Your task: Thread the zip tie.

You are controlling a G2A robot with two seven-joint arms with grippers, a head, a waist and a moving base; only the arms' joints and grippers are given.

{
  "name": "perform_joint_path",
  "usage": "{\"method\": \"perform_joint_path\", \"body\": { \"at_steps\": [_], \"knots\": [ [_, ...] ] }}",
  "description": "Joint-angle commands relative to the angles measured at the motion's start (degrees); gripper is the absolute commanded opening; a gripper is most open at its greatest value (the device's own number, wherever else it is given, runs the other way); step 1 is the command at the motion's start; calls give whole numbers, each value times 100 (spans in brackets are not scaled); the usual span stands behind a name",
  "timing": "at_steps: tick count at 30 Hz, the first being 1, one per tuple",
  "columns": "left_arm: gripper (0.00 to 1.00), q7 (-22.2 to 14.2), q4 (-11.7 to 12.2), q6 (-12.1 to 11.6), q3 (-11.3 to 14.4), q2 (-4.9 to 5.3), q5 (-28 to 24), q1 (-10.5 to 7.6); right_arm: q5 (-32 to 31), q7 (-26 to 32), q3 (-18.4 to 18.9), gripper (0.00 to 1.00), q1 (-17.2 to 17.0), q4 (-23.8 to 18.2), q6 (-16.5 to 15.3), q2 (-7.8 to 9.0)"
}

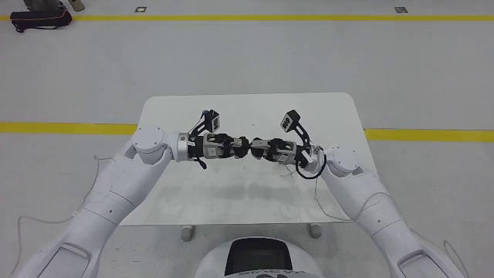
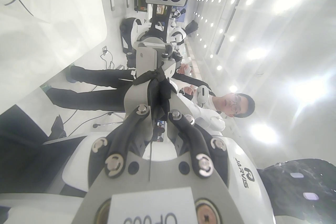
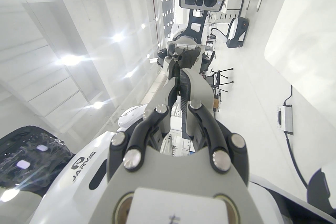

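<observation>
Your stock, by finish:
Table (image 1: 324, 108): white top, smooth, with a faint sheen.
Left gripper (image 2: 157, 83) and right gripper (image 3: 180, 72): matt grey metal plates, black plastic links, bright polished pins and ribbed black rubbery pads (image 3: 185, 83).
Zip tie (image 2: 150, 156): thin, smooth black plastic strip.

The two arms are spanning the surface (image 1: 247, 108) side to side over its middle, the left gripper (image 1: 244, 147) and right gripper (image 1: 254, 147) meeting tip to tip and leaving no gap between. Cameras (image 1: 211, 117) are jutting from both wrists toward the far edge. Room is lying open along the far edge and toward the near edge. The tie (image 2: 150, 156) is trailing back through the pinched left gripper.
</observation>
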Motion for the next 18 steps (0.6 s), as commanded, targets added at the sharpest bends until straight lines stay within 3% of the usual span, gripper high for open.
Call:
{"method": "perform_joint_path", "body": {
  "at_steps": [1, 13, 18],
  "knots": [
    [0, 14, 1, -11, -5, 5, -3, 7, 70, 26, 33, 100, -12, -3, 16, 5],
    [0, 154, -106, -134, -157, 77, 99, 129, 203, -102, 663, 100, -252, -122, -67, 155],
    [0, 307, -212, -383, -237, 106, 196, 226, 276, -228, 796, 100, -358, -220, -84, 180]
  ]
}}
